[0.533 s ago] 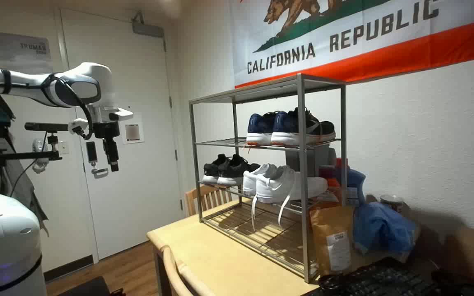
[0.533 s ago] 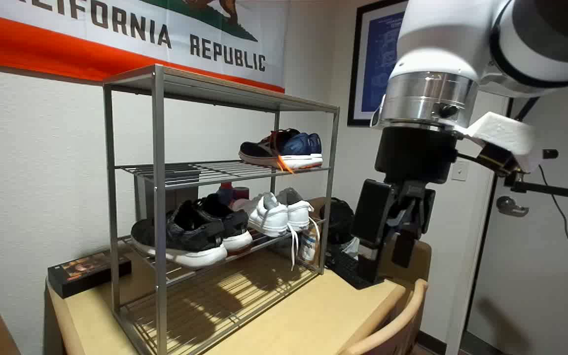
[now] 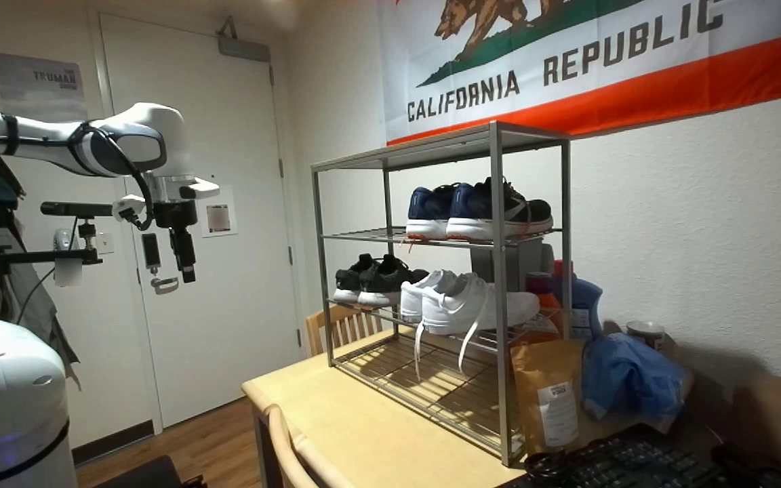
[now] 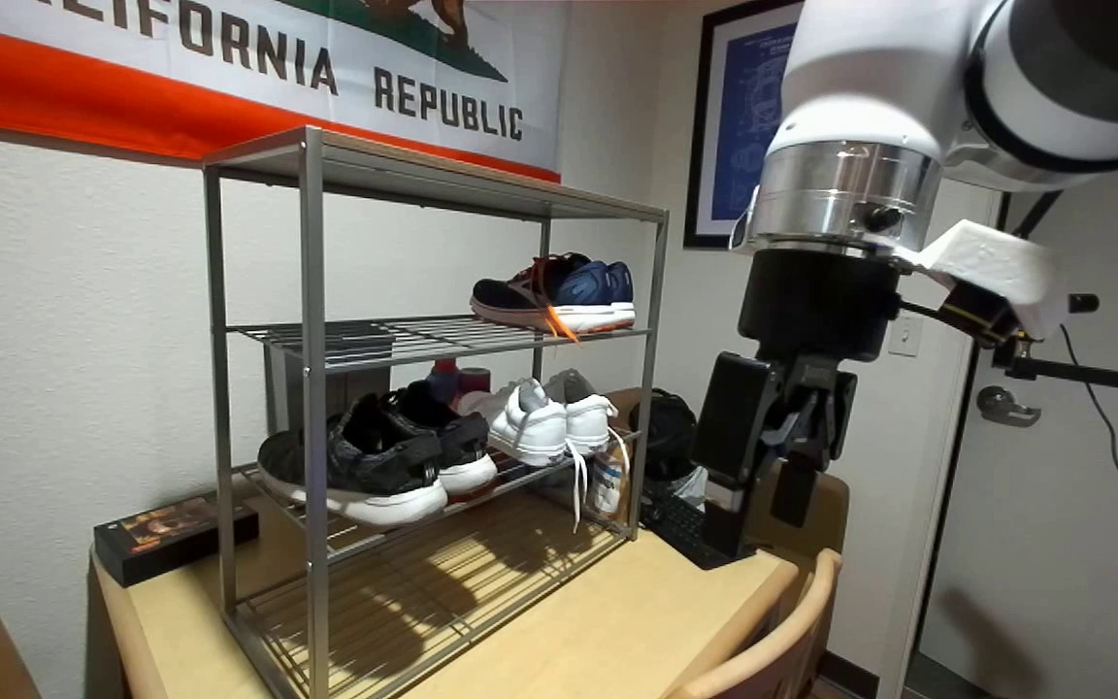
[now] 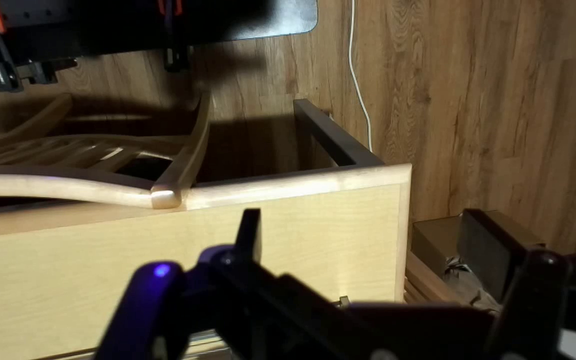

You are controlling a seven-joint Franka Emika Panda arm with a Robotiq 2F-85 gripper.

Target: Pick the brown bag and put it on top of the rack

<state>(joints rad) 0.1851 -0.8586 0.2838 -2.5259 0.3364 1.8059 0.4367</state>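
The brown bag [image 3: 545,369] stands upright on the table beside the rack's near leg in an exterior view; it has a white label on its front. I cannot make it out in the remaining views. The grey metal rack [image 3: 431,150] stands on the table and its flat top shelf [image 4: 443,170] bears nothing that I can see. My gripper [image 3: 186,276] hangs pointing down in the air, well away from the bag and the rack. It also shows in an exterior view [image 4: 761,515]. In the wrist view my gripper [image 5: 363,215] has its fingers wide apart with nothing between them.
Blue shoes [image 3: 468,210], black shoes [image 4: 384,456] and white shoes [image 3: 455,301] sit on the rack's shelves. A blue plastic bag [image 3: 628,376] and a black keyboard [image 3: 634,457] lie near the brown bag. A wooden chair [image 5: 168,195] stands at the table's edge.
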